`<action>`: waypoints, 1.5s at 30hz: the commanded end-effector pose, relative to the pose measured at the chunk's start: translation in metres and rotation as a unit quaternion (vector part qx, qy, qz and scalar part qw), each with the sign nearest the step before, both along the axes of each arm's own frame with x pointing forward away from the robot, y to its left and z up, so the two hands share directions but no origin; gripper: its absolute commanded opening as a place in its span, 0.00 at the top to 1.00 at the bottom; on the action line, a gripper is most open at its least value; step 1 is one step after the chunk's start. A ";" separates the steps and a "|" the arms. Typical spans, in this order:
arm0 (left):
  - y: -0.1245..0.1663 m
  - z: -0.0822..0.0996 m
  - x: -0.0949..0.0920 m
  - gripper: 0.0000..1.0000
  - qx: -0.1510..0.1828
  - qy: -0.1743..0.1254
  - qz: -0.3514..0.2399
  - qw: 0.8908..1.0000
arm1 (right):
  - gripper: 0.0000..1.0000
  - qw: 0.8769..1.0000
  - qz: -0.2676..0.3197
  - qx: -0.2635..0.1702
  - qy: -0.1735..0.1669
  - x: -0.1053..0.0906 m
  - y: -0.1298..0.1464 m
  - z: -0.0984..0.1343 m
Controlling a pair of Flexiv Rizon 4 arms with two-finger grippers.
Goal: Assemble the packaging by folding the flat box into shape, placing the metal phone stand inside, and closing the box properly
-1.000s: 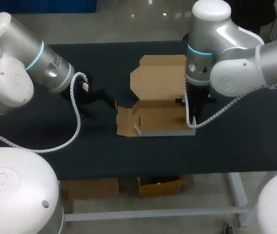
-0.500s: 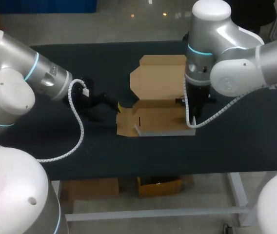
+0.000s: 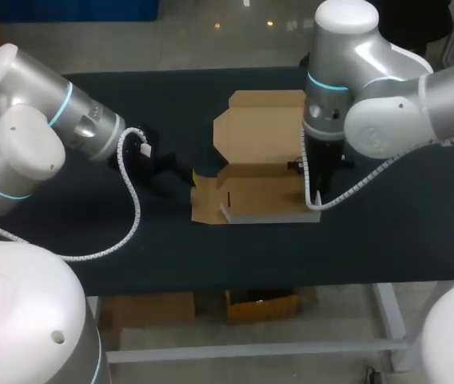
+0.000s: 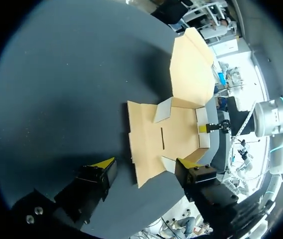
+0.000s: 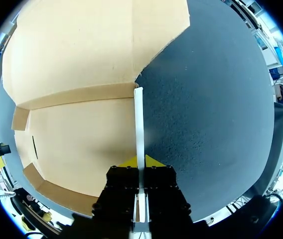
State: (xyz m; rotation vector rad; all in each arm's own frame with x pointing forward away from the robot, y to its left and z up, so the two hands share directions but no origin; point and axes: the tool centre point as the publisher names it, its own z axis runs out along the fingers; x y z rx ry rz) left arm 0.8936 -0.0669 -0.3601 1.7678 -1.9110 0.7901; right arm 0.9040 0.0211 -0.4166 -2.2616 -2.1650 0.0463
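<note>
Where your box sits: half-folded brown cardboard box (image 3: 259, 172), lid open, mid black surface (image 3: 171, 96).
Your right end effector (image 5: 140, 162): pinching the box's side wall.
Your left end effector (image 4: 142, 162): spread, at its outer flap.

Box (image 3: 259, 172) ctr of table (image 3: 171, 104); L gripper (image 4: 144, 163) just left; R gripper (image 5: 140, 160) at right wall.

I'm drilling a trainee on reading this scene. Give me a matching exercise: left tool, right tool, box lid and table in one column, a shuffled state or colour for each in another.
1. left tool
2. right tool
3. box lid
4. table

A. shut on the side wall
B. black
C. open, holding nothing
D. brown, laid open

Pairs: 1-C, 2-A, 3-D, 4-B
</note>
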 end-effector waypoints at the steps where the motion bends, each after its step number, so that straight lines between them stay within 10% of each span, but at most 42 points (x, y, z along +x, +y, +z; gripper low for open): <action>1: -0.003 -0.014 0.013 0.56 -0.009 0.008 -0.009 1.000 | 1.00 1.000 0.000 -0.002 0.003 0.001 0.001 0.001; 16: -0.010 -0.038 0.016 0.42 -0.032 0.027 -0.012 0.999 | 1.00 1.000 0.000 -0.002 0.003 0.001 0.001 0.001; 31: -0.033 -0.047 0.009 0.67 -0.067 0.046 -0.026 0.996 | 1.00 1.000 0.000 -0.002 0.003 0.001 0.001 0.001; 38: -0.040 -0.036 0.007 1.00 -0.032 0.033 -0.010 0.999 | 1.00 1.000 0.000 -0.002 0.003 0.001 0.001 0.001; 45: -0.048 -0.025 0.005 1.00 0.015 0.023 0.012 1.000 | 1.00 1.000 0.000 -0.002 0.003 0.001 0.001 0.001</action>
